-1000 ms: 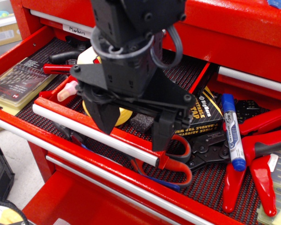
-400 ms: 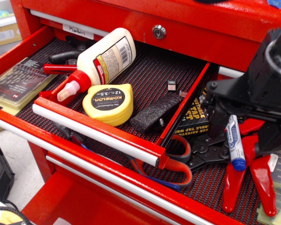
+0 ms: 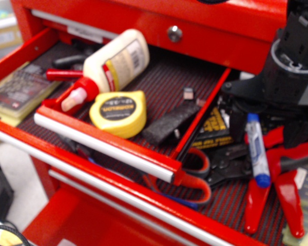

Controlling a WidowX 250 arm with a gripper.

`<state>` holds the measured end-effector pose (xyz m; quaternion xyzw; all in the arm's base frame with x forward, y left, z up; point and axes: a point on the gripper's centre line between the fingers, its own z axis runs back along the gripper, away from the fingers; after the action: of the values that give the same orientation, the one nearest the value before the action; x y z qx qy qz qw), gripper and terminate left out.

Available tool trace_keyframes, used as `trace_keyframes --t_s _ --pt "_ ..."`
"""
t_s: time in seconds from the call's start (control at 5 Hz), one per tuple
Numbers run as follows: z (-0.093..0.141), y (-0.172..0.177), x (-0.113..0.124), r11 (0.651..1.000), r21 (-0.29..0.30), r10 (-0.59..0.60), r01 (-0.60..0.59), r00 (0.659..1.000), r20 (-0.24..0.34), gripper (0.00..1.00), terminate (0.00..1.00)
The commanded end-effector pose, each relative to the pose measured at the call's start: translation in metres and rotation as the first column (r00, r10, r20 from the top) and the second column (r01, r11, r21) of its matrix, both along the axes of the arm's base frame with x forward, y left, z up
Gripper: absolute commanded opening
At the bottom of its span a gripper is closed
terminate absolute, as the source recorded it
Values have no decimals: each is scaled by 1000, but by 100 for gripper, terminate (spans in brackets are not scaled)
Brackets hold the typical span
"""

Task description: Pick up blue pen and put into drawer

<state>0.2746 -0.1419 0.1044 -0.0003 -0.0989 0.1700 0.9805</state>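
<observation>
The blue pen (image 3: 257, 149) lies in the wider lower drawer at the right, among red-handled pliers (image 3: 277, 174), with its blue end toward me. My gripper (image 3: 268, 137) hangs over the pen's far end, open, with one black finger (image 3: 238, 125) left of the pen and the other on its right. It holds nothing. The shallow red drawer (image 3: 102, 145) with the silver bar handle stands open at centre left. Its black ribbed liner carries a glue bottle (image 3: 115, 60), a yellow tape measure (image 3: 118, 113) and a black block (image 3: 168, 124).
The lower drawer also holds a black-and-yellow tool package (image 3: 215, 130), red-handled cutters (image 3: 197, 177) and a bit case (image 3: 15, 92) at the far left. The toolbox's red front with a lock (image 3: 174, 33) rises behind. The frame is blurred.
My gripper has swung from above the shallow drawer to the right and now stands over the blue pen. The pen and the drawer's contents have not moved.
</observation>
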Motion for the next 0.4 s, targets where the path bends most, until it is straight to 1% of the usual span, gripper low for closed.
trace_keyframes --t_s 0.0,0.2 --pt "-13 5 19 998 -58 -24 29 997 77 100 0" --pt "-25 5 24 996 -87 -14 22 996 84 100 0"
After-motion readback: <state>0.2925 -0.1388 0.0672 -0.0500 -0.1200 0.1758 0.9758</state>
